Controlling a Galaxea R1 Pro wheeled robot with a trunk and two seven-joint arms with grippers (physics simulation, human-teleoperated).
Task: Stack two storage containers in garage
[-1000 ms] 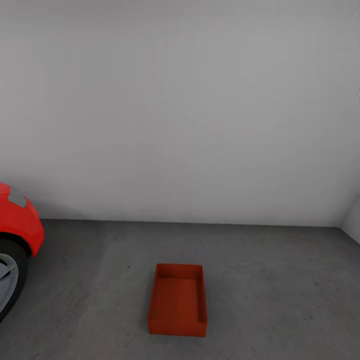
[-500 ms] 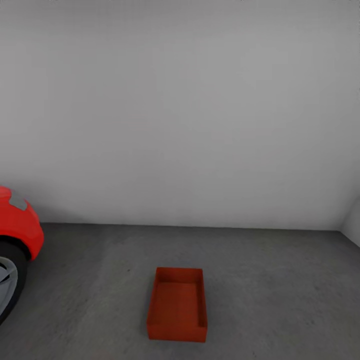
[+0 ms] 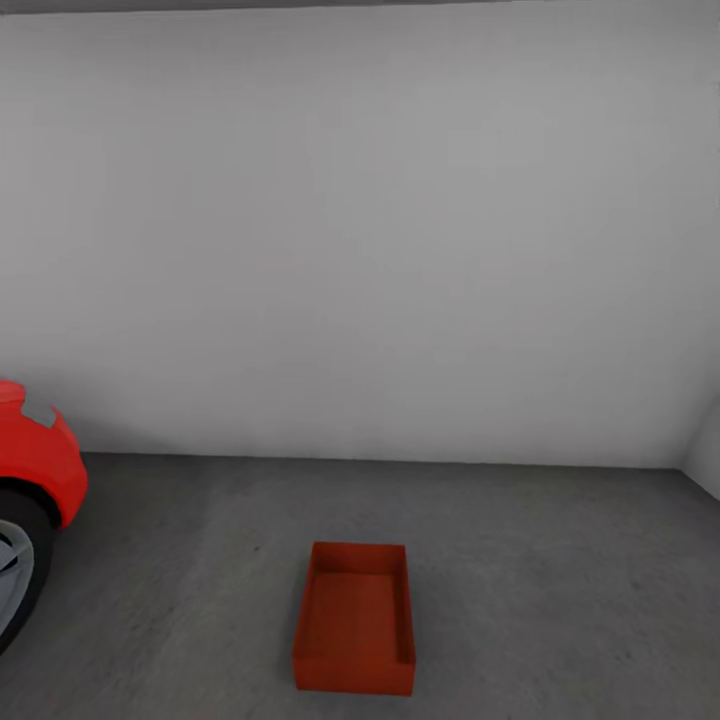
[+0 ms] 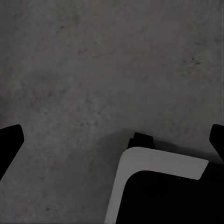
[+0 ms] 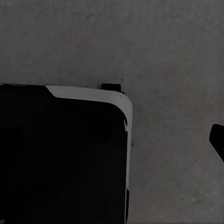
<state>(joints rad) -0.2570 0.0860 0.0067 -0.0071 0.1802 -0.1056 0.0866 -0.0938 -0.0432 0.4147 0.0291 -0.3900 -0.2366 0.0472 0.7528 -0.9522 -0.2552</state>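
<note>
Since a second ago my whole head view has slid: the container (image 3: 354, 620) sits lower in it, the wall's top edge has come in, so my head or base moved, not the box. Nearest to me, under the left wrist, bare floor (image 4: 93, 70) with a white-and-black corner of my own base (image 4: 158, 186) jutting in; the left gripper (image 4: 112, 140) has its dark fingertips (image 4: 9, 142) at opposite edges of that view, spread wide, nothing between them. Under the right wrist the other front corner of my base over concrete, and only one fingertip (image 5: 217, 139) of the right gripper shows, the other cut off, so I cannot tell whether that hand is open or closed. Farther out, one container rests upright on the garage floor, open top up, apparently empty, well apart from the car (image 3: 35, 470) at my left and short of the wall (image 3: 360, 250). One box is placed; the other is yet to be brought. Risks, as I judge them: rolling off with the base so near could clip the box and shove it; swinging left could graze the car's wheel (image 3: 15, 565); later, a skewed set-down could leave the top box tilted on thin rims. Hard to make out: the box's near wall inside face, most of the car, and my own arms.
</note>
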